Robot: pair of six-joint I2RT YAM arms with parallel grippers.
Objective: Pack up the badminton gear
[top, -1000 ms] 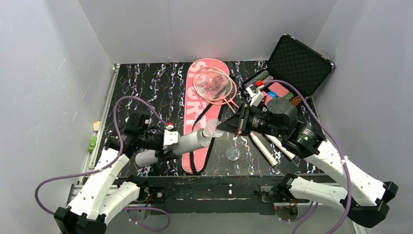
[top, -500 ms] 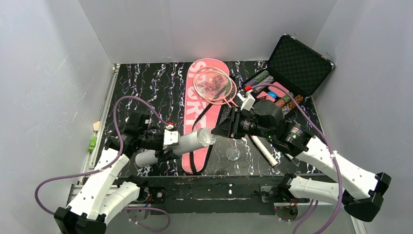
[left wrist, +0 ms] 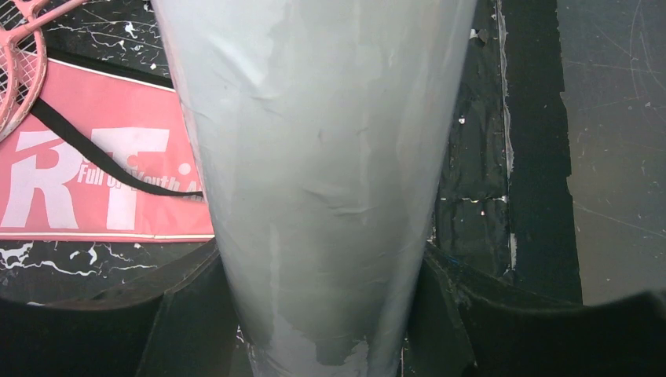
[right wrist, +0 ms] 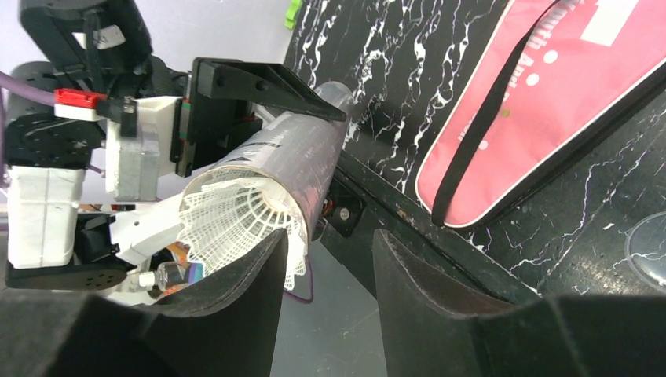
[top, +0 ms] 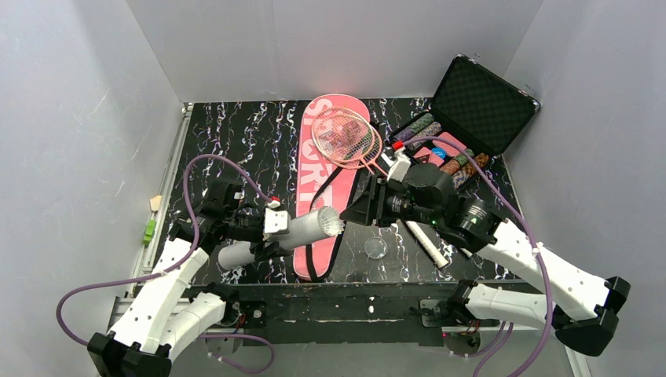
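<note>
**Left pincer clamped on the tube, right pincer apart at its mouth**

The left pincer (top: 272, 225) grips the white cylindrical tube (top: 308, 228) round its middle. Its own camera shows only the tube's wrinkled, peeling matte skin between dark padded fingers. The right pincer (right wrist: 326, 302) stands just off the tube's open mouth, its black foam-faced jaws parted with nothing between them. The right wrist view shows the shuttlecock (right wrist: 236, 214), whose white netted skirt flares out of that mouth. Under the tube lies the long, flat pink bag (top: 310, 177) with its black strap, on the black white-veined counter (top: 243, 141). Beyond the tube, two pink oval racket heads (top: 345, 135) overlap on the bag's far end. Right of the tube's mouth a small clear disc (top: 376, 248) lies on the counter. Farther right is the open foam-lined black case (top: 481, 100).
</note>
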